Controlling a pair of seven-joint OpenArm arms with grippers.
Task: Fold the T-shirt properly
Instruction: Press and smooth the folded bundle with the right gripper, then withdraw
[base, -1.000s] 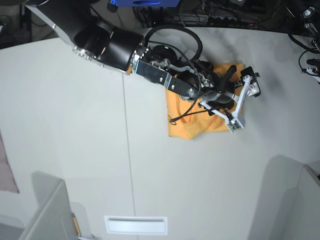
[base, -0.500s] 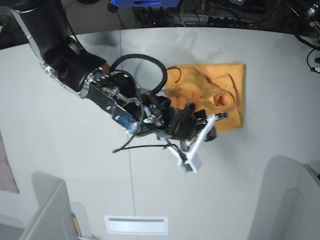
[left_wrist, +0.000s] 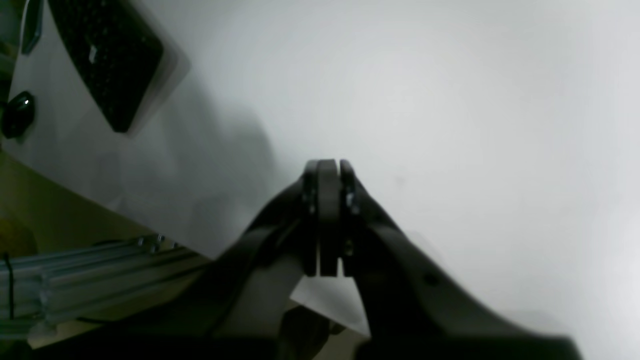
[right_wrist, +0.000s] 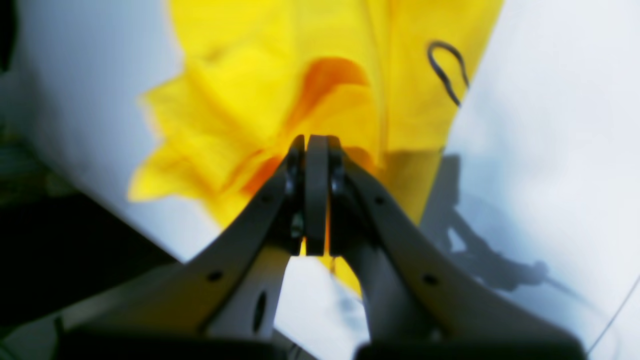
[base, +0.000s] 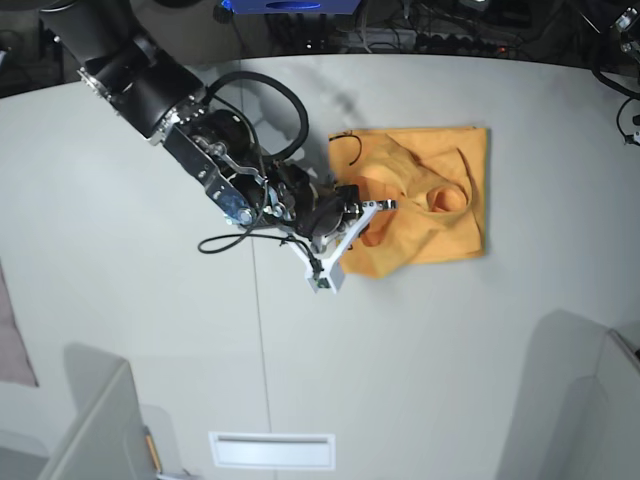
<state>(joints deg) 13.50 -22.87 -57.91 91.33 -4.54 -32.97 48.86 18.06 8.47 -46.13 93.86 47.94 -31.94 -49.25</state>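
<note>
White surface (base: 420, 360) is carrying the folded T-shirt (base: 440, 200) near its middle. Right tool (right_wrist: 316, 145) is hovering at the shirt's left edge, fully closed, holding nothing visible. Left tool (left_wrist: 327, 170) is closed and empty over bare surface.

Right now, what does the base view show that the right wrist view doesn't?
Only the base view shows the whole T-shirt folded into a rumpled block, and the table seam. Only the right wrist view shows the right gripper from behind, jaws shut, and its shadow. Both show the shirt, the white table and a thin black cable.
</note>
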